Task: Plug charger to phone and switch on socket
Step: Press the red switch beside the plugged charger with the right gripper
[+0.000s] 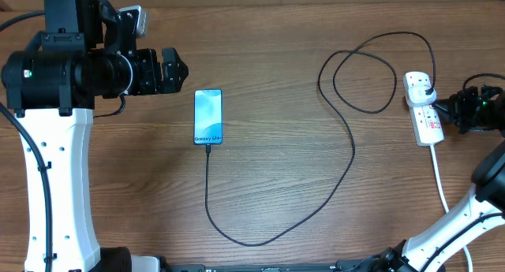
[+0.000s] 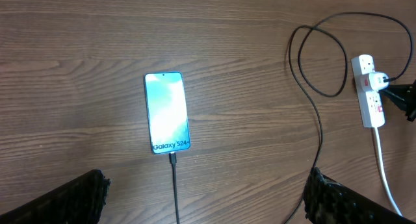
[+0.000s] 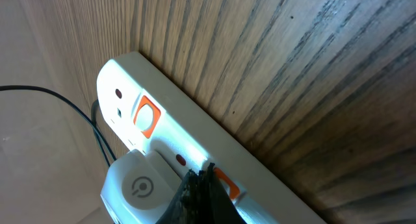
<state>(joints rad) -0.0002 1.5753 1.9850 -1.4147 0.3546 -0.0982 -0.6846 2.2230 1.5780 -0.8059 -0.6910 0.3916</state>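
The phone (image 1: 208, 117) lies flat in the middle of the table, its teal screen lit. It also shows in the left wrist view (image 2: 167, 112). The charger cable (image 1: 350, 150) is plugged into the phone's near end, loops across the table and ends at a plug (image 3: 138, 186) seated in the socket strip (image 1: 427, 120). My right gripper (image 3: 205, 174) is shut. Its tip rests against an orange switch (image 3: 227, 183) on the strip (image 3: 172, 130), next to the plug. My left gripper (image 2: 201, 204) is open and empty, held above the table on the left side of the phone.
The strip's thick white cord (image 1: 442, 189) runs toward the front right edge. The black cable makes a loop (image 1: 364, 81) left of the strip. A second orange switch (image 3: 146, 115) sits farther along the strip. Bare wood surrounds the phone.
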